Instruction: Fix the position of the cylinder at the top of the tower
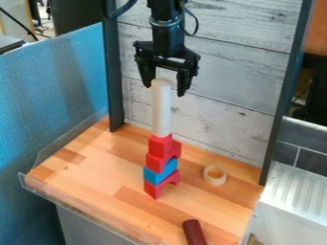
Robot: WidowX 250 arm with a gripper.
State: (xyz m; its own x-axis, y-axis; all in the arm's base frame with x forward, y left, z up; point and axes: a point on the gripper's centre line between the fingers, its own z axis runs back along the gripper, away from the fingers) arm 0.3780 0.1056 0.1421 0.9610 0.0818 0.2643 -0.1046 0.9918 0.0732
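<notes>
While pale wooden cylinder (161, 109) stands upright atop red-and-blue block tower (158, 165), my black claw (164, 90) hangs open over wooden tabletop (108, 167); whitewashed plank wall (223, 86) behind.

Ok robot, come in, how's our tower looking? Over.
Jaws open, by the top of the pale cylinder. Cylinder upright on the block tower. Nothing seen in the way; ring off to the side.
</notes>
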